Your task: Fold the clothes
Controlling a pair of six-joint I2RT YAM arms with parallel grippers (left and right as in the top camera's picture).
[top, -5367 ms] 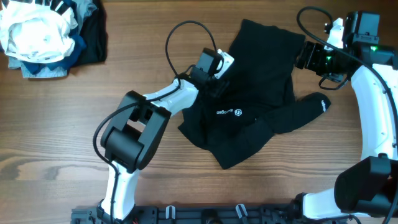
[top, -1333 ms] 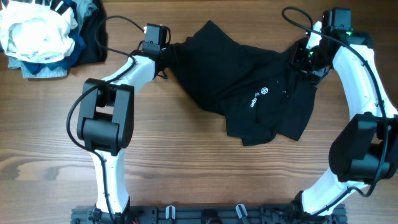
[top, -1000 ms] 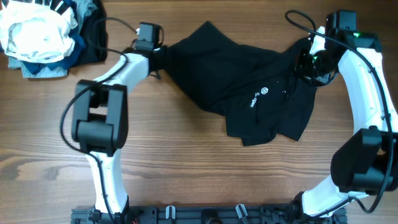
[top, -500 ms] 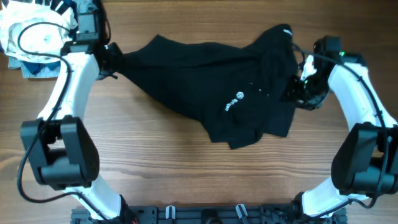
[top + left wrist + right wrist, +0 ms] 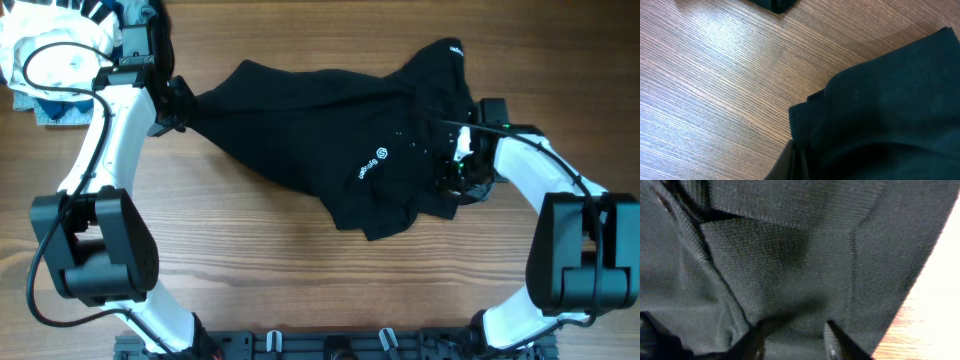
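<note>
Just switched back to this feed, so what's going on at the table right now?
Both arms are working on a black shirt spread across the wooden table. The left gripper is clamped on its left end, near the pile of other clothes, and the fabric is drawn to a point there. The right gripper is down on the bunched right side, jaws apart over a fold; I can't tell whether it has a hold. The shirt lies rumpled, white logo up, with no neat fold yet.
</note>
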